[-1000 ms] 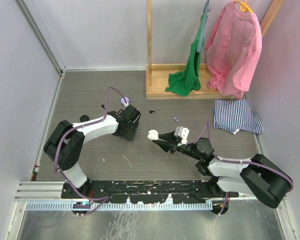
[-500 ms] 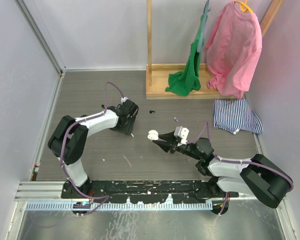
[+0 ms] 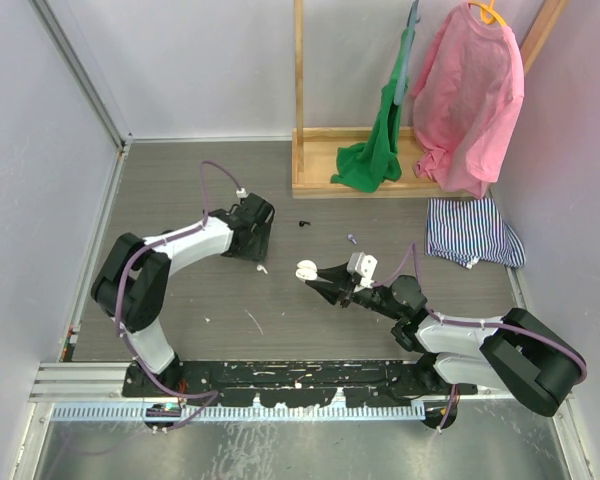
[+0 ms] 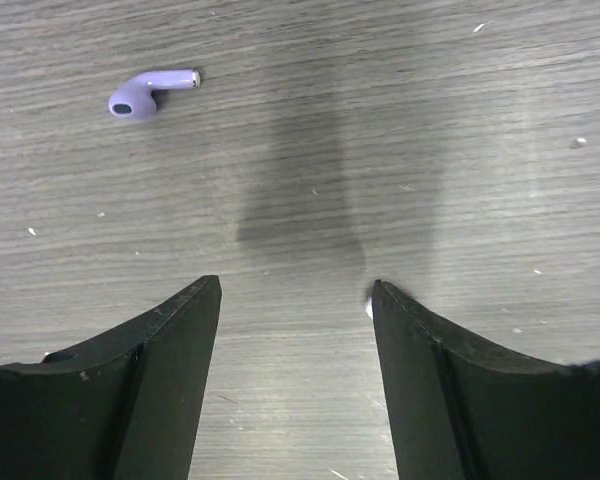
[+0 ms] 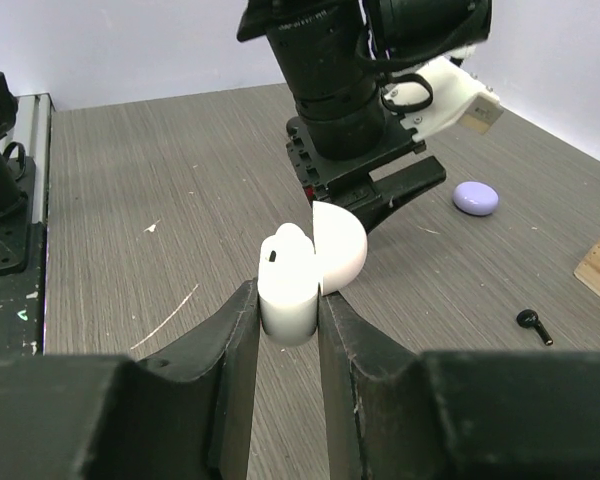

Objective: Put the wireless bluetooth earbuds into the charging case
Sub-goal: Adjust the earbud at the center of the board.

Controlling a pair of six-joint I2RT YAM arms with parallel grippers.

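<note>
**Lilac earbud (image 4: pixel 150 90) lies flat ahead of the open left end effector (image 4: pixel 295 290)**

The earbud rests on the table (image 4: pixel 460 120), up and left of the fingers. Its long axis runs across the left wrist view, stem pointing right. The left end effector's fingers are apart and empty. The right end effector (image 5: pixel 287 300) is clamped on a white case (image 5: pixel 288 280) with its lid open and a white earbud (image 5: pixel 285 245) seated inside. Beyond lie a lilac case (image 5: pixel 475 197) and a black earbud (image 5: pixel 533 325).

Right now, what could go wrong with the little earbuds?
The lilac earbud lies off to the side of the open left gripper, so closing there would likely catch nothing. The right gripper pinches only the base of the open white case, so a push could tip or slip it.
</note>
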